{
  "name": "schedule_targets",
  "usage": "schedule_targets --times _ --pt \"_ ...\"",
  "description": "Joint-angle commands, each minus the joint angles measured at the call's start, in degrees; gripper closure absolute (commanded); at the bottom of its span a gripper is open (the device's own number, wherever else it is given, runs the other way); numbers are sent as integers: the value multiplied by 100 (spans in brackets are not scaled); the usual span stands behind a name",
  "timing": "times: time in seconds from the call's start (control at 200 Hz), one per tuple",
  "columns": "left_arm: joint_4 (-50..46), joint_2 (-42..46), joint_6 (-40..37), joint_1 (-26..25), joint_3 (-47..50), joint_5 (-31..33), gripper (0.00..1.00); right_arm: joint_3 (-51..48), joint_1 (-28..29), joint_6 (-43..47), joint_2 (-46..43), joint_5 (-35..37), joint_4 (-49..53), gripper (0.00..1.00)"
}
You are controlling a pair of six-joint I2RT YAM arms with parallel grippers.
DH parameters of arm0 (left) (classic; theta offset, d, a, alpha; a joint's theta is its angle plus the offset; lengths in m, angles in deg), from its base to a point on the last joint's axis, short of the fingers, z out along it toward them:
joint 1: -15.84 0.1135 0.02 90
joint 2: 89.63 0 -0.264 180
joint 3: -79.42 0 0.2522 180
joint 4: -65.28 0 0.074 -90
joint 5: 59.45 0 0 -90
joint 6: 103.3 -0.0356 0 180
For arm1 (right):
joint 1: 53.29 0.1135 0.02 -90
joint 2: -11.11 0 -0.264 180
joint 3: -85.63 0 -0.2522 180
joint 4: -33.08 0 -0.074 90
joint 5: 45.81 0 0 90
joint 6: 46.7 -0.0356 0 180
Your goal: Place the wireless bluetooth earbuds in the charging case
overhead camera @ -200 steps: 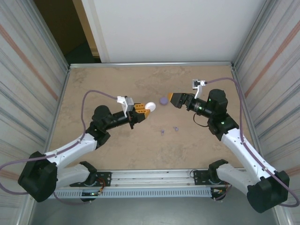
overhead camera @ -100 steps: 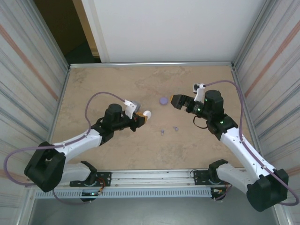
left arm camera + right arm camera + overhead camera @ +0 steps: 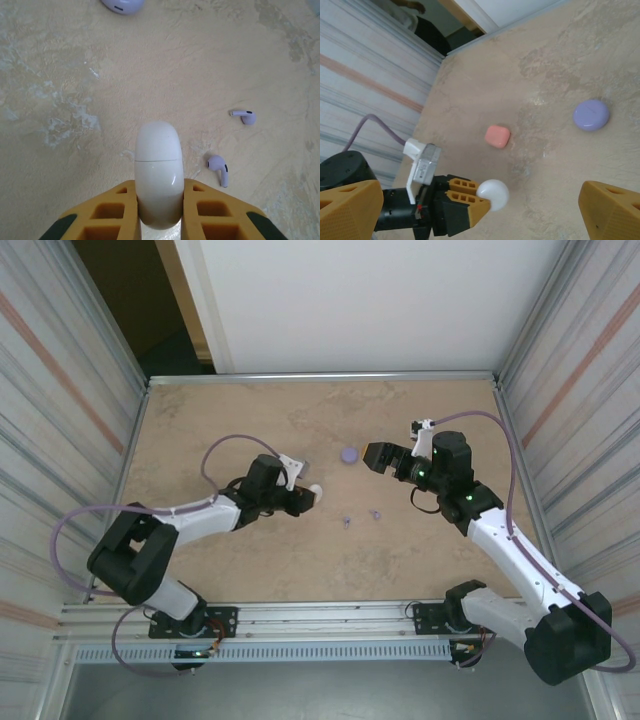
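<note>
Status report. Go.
Left gripper shut on white case, lid closed. Right gripper open, empty, near purple case. Two purple earbuds loose on table. No obstruction seen.

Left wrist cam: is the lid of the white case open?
No, the white charging case clamped between the left fingers shows only a thin closed seam across its shell, with no gap.

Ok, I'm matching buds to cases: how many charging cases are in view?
3. A white case is clamped in the left end effector; a purple case and a coral case lie on the table. Others may be hidden.
</note>
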Motion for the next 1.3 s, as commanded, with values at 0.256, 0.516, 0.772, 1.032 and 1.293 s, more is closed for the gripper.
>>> schedule_targets --times 0.256,0.516,0.772,1.032,1.293 --pt "-132 -786 211 -22 -593 -316 96 -19 -18 123 2 131 86 1" --pt "-124 -1044 231 -26 -669 -319 92 1 -19 156 -7 140 113 1" --pt "-182 -1243 183 -9 -709 -207 87 20 -28 185 -12 157 161 1" --pt "-237 -1366 134 39 -667 -50 75 24 -32 220 -56 188 243 1" --pt "-257 -1314 126 178 -490 84 64 4 -28 238 -97 192 257 1"
